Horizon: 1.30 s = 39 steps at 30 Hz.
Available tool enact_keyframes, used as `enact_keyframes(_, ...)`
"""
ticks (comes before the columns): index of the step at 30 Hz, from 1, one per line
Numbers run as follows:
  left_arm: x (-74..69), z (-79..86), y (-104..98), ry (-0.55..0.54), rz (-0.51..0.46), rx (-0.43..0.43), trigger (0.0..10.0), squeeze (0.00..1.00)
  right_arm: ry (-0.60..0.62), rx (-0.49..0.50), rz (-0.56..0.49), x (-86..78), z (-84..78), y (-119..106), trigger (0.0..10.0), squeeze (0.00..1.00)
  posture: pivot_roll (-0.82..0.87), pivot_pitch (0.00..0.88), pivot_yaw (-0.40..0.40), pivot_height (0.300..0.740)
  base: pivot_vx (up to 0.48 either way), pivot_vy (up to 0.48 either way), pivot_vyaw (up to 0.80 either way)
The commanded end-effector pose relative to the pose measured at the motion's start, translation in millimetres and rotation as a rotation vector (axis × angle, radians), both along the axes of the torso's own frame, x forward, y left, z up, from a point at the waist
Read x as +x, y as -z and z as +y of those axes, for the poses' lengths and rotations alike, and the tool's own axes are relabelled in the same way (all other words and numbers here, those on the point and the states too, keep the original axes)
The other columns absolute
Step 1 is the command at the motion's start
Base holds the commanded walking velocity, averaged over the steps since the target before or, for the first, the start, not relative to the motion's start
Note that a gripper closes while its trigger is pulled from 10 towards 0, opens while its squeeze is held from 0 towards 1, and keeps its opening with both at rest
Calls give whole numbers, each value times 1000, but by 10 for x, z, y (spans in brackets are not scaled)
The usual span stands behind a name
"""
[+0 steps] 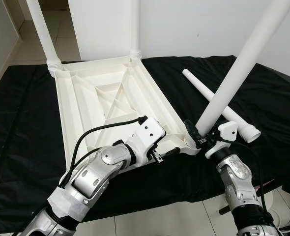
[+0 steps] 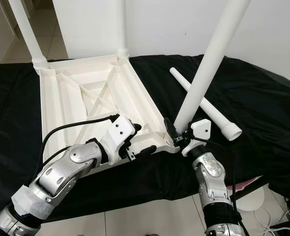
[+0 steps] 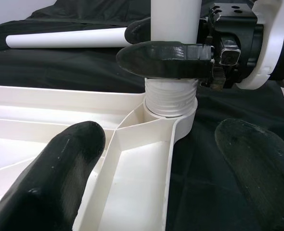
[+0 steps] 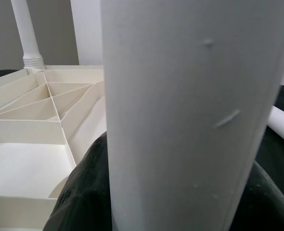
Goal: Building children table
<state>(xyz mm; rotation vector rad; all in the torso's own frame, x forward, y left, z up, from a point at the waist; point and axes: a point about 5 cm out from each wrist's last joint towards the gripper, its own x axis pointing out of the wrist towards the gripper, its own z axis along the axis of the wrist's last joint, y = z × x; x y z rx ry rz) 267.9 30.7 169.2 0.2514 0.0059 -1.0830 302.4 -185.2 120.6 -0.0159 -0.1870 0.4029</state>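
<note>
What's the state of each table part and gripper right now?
Tabletop: upside down on black cloth.
Far legs: two, upright in sockets.
Held leg: tilted, threaded end at near corner socket.
Loose leg: lying on cloth.
Right gripper: shut on held leg.
Left gripper: open, at tabletop edge.

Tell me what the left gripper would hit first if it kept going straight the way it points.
Probably the leg held by the right gripper, at its threaded end in the tabletop's corner socket; the left gripper points straight at it, though depth is uncertain.
</note>
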Motion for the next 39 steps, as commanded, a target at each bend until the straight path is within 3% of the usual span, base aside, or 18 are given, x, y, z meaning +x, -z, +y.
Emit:
enact_keyframes(1, -68, -41, -14, 106, 3, 25, 10000, 0, 35, -11, 358, -189, -8, 661, 10000, 0, 51, 98, 15, 740, 0, 0, 0)
enact_keyframes(11, -65, -63, -21, 105, -1, 20, 10000, 0, 83, -46, 411, -11, 14, 583, 10000, 0, 51, 94, 4, 740, 0, 0, 0)
enact_keyframes(19, -59, -80, -21, 102, -6, 14, 10000, 0, 10, -117, 448, 111, 2, 414, 10000, 0, 46, 84, -2, 740, 0, 0, 0)
enact_keyframes(26, -54, -94, -29, 104, -11, 10, 10000, 0, -25, -186, 453, 137, 19, 397, 10000, 0, 47, 77, -6, 740, 0, 0, 0)
enact_keyframes(35, -64, -94, -31, 97, -15, 8, 10000, 0, -25, -197, 415, 0, 87, 495, 10000, 0, 54, 73, -17, 740, 0, 0, 0)
enact_keyframes(39, -76, -93, -29, 99, -15, 7, 10000, 0, 29, -121, 372, -170, 85, 617, 10000, 0, 48, 74, -14, 740, 0, 0, 0)
